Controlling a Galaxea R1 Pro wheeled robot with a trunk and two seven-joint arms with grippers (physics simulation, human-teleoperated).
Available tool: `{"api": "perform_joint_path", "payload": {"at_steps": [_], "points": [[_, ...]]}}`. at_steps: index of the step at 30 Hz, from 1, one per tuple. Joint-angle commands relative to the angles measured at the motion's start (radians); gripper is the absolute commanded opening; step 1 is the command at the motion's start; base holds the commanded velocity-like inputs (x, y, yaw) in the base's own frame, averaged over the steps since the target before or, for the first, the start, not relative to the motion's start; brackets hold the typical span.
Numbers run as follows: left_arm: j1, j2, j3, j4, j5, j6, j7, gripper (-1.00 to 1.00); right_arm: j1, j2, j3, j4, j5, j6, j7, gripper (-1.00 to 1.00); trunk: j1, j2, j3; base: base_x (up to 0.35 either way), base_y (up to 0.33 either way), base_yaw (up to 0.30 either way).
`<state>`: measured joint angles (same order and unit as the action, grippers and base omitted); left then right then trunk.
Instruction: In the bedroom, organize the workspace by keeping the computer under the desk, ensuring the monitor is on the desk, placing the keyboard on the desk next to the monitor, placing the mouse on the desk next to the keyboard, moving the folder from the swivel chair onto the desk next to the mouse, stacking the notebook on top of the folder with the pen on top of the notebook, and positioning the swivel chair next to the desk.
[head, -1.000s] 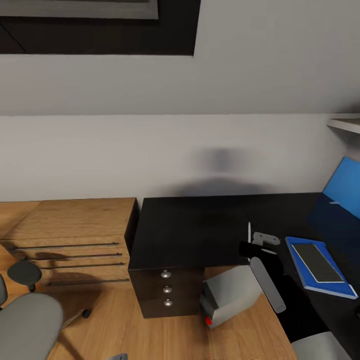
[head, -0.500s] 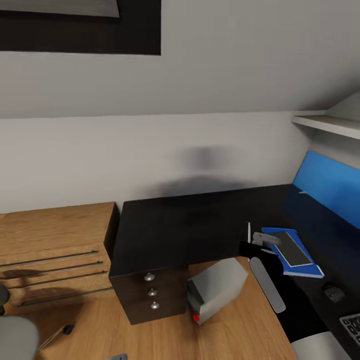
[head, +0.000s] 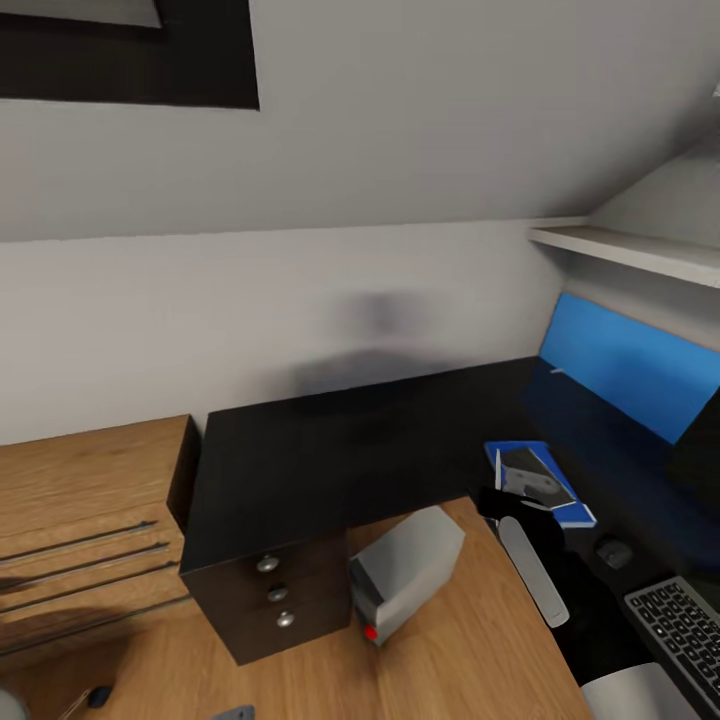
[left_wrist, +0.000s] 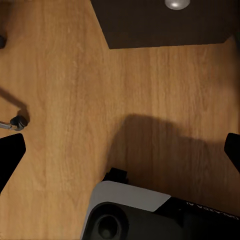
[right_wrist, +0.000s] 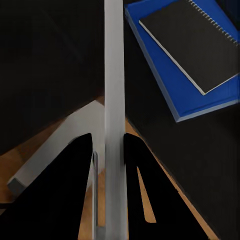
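The blue folder (head: 572, 508) (right_wrist: 161, 76) lies on the black desk (head: 340, 450) with the dark-faced spiral notebook (head: 527, 463) (right_wrist: 192, 40) on top of it. My right gripper (head: 520, 492) (right_wrist: 109, 141) hovers at the folder's near corner, shut on the whitish pen (right_wrist: 114, 75). The mouse (head: 612, 551) and the keyboard (head: 685, 625) sit on the desk further right. The grey computer (head: 405, 568) stands tilted on the floor at the desk's inner corner. My left gripper (left_wrist: 120, 155) is open over the wooden floor, near a chair caster (left_wrist: 18, 120).
A dark drawer unit (head: 265, 600) with round knobs holds up the desk's left end, and a wooden dresser (head: 80, 520) stands left of it. A blue panel (head: 620, 365) runs along the desk's back, under a white shelf (head: 640, 250). A black slab (head: 703, 450) is cut off at the right edge.
The camera has swung right, so the desk slid left in the picture. The mouse and keyboard came into view and the chair seat left it. My right gripper still holds the pen.
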<state>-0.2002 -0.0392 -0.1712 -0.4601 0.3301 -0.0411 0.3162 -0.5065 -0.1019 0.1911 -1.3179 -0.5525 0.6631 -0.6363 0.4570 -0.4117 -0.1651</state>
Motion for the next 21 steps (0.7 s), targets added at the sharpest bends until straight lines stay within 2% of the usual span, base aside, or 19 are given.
{"api": "perform_joint_path", "payload": {"at_steps": [1,9,21], "points": [[-0.001,0.001,-0.008,0.000,0.010,-0.004,0.007,1.00,-0.001,-0.001,0.003,0.000,-0.011,0.001,-0.010,-1.00,0.001,-0.002,-0.002,0.000,0.000,-0.097],[-0.001,-0.001,-0.011,0.000,0.009,-0.005,0.009,1.00,-0.001,-0.002,0.003,0.026,-0.009,-0.011,-0.008,-1.00,0.001,-0.002,-0.002,0.000,-0.011,-0.022],[-0.001,0.001,-0.008,0.001,0.010,-0.006,0.009,1.00,-0.001,-0.004,-0.002,0.029,-0.007,-0.015,-0.010,-1.00,0.001,-0.002,-0.002,0.000,-0.247,0.000]]}}
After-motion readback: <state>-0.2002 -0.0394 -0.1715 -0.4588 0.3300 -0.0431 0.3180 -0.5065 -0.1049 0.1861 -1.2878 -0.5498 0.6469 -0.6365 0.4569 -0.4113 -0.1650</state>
